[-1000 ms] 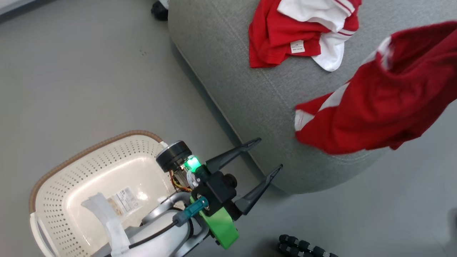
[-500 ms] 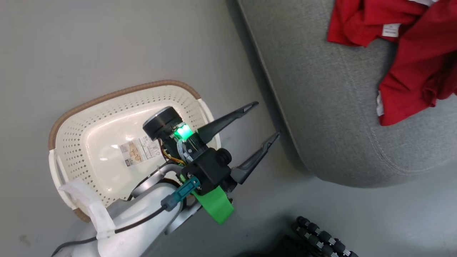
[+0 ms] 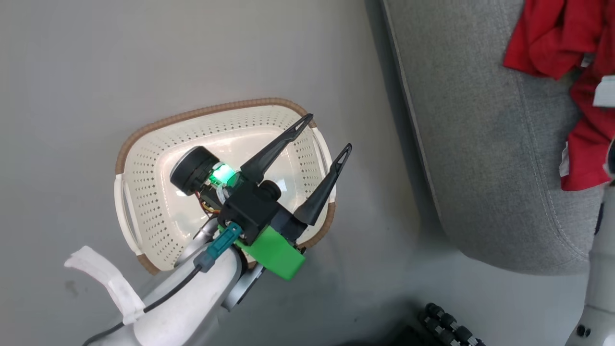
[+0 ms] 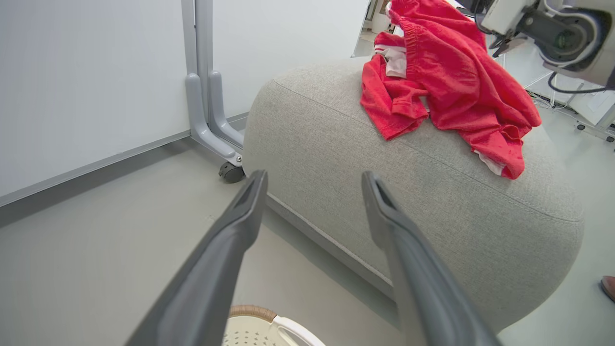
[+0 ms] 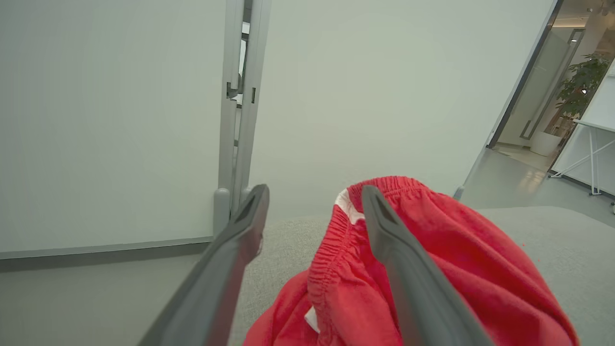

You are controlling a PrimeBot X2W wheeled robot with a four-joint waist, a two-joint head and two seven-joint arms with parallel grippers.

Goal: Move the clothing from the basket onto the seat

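Two red pieces of clothing point(image 3: 543, 43) lie bunched together on the grey seat point(image 3: 480, 144), shown from the side in the left wrist view as clothing point(image 4: 456, 81) on the seat point(image 4: 432, 216). My right gripper point(image 5: 314, 192) is open just above the clothing point(image 5: 432, 278), and a red waistband rests against its right finger. The cream basket point(image 3: 202, 113) stands on the floor left of the seat, and what shows of its inside is bare. Above the basket hangs my left gripper point(image 3: 327, 132), open and holding nothing. Its fingers point(image 4: 240, 230) point toward the seat.
A wheeled partition stand point(image 4: 230, 170) and white wall panels stand behind the seat. A black beaded object point(image 3: 451, 327) lies on the floor near the seat's front corner. My pale right forearm point(image 3: 598, 288) rises at the right edge. Grey floor surrounds the basket.
My right gripper has opened and let go of the red garment, which now lies on the seat against the other one. The head camera has swung left, bringing the basket toward mid-view.
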